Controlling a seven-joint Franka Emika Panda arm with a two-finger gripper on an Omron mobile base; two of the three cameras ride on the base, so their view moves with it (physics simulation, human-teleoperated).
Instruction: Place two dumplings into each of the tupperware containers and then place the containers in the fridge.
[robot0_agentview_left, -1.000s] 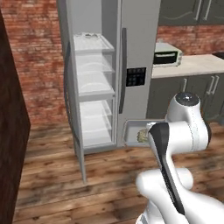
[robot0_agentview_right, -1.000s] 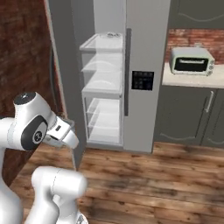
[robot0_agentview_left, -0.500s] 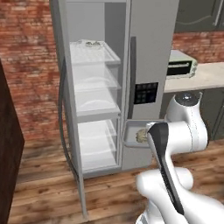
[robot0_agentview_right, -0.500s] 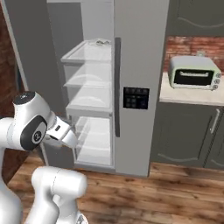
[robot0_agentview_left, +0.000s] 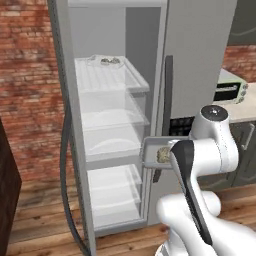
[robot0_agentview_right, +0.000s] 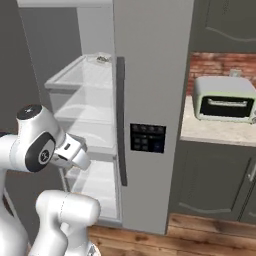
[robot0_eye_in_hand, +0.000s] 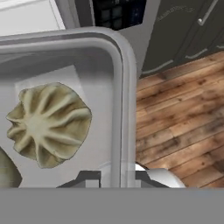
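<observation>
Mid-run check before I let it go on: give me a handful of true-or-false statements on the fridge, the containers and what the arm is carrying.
1. The fridge's left door stands open, showing white shelves. True.
2. The pincer is shut on the rim of a tupperware container. True.
3. The held container is empty. False: the hand view shows a pleated dumpling lying in it, with the edge of a second one at the lower left.
4. The top shelf of the fridge is bare. False: another container with dumplings already sits there.
5. A toaster oven stands on the counter right of the fridge. True.
6. The held container rests on a fridge shelf. False: it is held in the air in front of the fridge.
</observation>
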